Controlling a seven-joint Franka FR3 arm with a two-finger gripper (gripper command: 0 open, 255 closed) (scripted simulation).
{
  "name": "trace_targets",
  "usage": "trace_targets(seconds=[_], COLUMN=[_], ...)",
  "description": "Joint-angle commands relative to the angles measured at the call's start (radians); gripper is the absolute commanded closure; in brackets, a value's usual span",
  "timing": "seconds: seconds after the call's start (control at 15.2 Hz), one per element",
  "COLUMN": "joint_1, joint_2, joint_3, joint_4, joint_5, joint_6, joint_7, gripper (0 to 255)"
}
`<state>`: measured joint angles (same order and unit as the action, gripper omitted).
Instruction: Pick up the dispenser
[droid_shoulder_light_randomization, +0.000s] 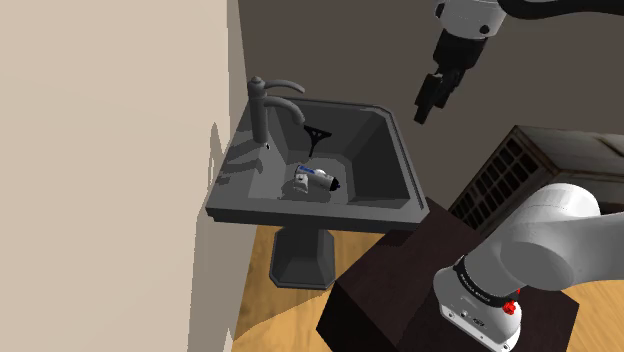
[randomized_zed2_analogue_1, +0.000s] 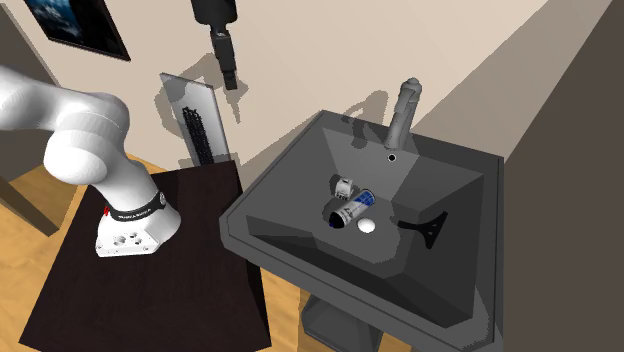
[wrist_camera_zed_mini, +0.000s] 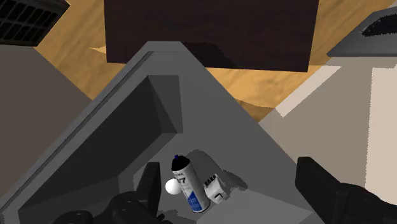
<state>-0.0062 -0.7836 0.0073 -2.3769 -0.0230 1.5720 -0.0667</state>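
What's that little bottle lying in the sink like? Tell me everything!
The bottle is a cylinder with a black cap and a white and blue label. It lies on its side on the floor of the dark grey sink. A white ball and a small white block sit beside it. Nothing holds it.

Dispenser (droid_shoulder_light_randomization: 321, 181) lying in sink (droid_shoulder_light_randomization: 330, 215), faucet (droid_shoulder_light_randomization: 262, 110) on rim behind, stand (droid_shoulder_light_randomization: 395, 290) beside sink

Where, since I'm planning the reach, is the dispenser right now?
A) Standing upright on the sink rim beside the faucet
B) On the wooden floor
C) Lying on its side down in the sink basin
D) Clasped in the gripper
C: the dispenser lies on its side on the bottom of the sink, beside a small white ball, while the gripper hangs open above and off to one side.
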Motion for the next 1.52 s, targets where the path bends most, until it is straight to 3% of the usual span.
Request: trace_targets(seconds=[0.0, 0.73, 1.45], joint_1=[0.000, 0.022, 0.046], joint_2=[0.000, 0.295, 0.705], joint_3=[0.000, -0.024, -0.034], joint_4=[0.000, -0.092, -0.009], joint_5=[0.000, -0.001, 0.019], joint_6=[0.000, 0.384, 0.707], joint_7=[0.000, -0.072, -0.151], gripper=[0, 0, 0])
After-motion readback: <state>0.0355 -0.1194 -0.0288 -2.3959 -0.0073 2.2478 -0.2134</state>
